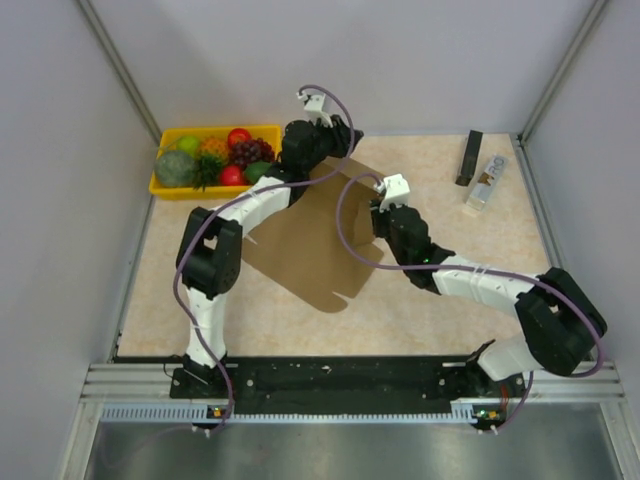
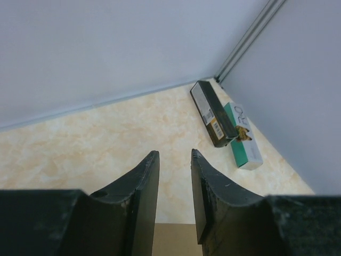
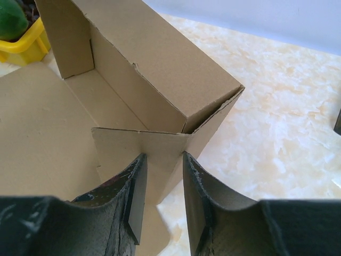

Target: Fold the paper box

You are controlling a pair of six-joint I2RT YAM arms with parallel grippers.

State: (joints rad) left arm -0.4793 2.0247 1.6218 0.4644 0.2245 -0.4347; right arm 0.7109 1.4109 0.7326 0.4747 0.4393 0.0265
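Box [image 1: 310, 245] lies mid-counter [image 1: 440, 175], some walls folded up. Right tool [image 3: 163, 158], narrowly open, straddles the corner flap [image 3: 133, 144], likely to tuck it inward. Left tool [image 2: 175, 156], narrowly open and empty, hovers over the far edge.

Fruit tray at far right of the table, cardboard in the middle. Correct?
No: the tray sits at far left, not far right. The cardboard in the middle is as you say. The top view shows both.
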